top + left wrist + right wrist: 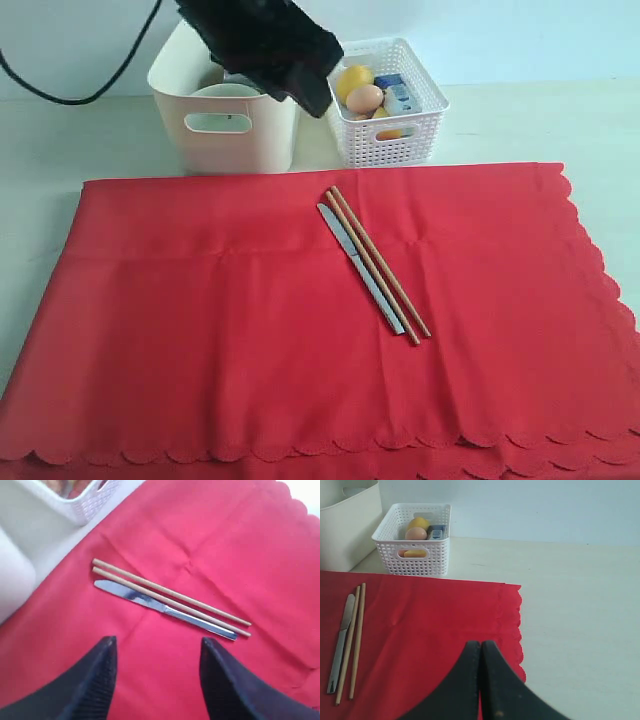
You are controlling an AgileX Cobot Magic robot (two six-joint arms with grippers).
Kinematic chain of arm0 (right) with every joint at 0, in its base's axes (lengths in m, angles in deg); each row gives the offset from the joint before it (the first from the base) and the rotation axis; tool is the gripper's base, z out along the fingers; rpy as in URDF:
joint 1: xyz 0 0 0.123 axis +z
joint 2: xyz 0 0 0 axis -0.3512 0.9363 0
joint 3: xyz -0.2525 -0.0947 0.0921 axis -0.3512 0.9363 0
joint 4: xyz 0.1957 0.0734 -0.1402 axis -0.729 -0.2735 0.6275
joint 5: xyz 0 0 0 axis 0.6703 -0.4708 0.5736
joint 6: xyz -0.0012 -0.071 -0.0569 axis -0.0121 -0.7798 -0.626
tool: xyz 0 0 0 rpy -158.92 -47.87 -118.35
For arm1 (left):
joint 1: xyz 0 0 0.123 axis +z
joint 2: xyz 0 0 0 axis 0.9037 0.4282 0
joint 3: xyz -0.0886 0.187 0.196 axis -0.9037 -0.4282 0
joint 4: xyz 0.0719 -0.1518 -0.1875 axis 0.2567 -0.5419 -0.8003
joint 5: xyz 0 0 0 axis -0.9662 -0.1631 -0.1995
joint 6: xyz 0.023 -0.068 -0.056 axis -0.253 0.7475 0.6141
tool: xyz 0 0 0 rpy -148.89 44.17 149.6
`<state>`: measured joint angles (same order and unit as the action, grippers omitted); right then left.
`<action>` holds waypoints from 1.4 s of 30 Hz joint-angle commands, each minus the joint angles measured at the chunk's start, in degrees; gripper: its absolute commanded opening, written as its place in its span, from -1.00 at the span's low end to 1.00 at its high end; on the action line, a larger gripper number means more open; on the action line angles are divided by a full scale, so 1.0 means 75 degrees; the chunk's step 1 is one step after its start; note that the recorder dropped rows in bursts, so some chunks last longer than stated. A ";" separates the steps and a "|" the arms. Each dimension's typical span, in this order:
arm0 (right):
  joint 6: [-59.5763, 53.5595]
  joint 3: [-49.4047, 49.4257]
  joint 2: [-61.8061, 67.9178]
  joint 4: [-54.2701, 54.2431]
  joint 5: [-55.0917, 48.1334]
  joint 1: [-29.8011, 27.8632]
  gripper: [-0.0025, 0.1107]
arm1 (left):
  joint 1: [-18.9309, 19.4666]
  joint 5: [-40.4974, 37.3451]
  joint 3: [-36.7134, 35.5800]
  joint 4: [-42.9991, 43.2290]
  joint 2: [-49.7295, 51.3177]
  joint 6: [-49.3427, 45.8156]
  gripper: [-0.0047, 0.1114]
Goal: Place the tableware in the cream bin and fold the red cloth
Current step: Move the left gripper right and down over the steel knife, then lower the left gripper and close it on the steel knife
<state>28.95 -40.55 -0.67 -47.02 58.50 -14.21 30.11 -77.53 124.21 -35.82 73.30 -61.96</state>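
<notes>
The red cloth [250, 330] lies spread flat over most of the table. On its middle a metal knife [360, 268] rests beside a pair of wooden chopsticks [385, 270], all three parallel. The cream bin [225, 125] stands behind the cloth's far edge, and a pale bowl rim [225, 92] shows inside it. My left gripper [157, 642] hangs open and empty above the cloth, short of the knife [165, 609] and chopsticks [170, 592]. In the exterior view its dark arm [265, 45] hovers over the bin. My right gripper [481, 644] is shut on nothing above the cloth's scalloped right edge.
A white lattice basket [390, 110] stands right of the bin and holds a lemon [353, 78], an egg and a blue-white carton. A black cable [100, 85] runs along the back left. Bare pale table [580, 630] lies right of the cloth.
</notes>
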 commanded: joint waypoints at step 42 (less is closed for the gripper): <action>0.0000 0.0019 -0.0044 -0.0001 0.0110 -0.0050 -0.96 | -0.1003 0.2473 0.0082 -0.0100 0.3273 -1.0771 -0.06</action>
<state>28.95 -40.55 -0.67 -47.02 58.61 -14.21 22.84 -59.74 124.21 -36.27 97.97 -142.08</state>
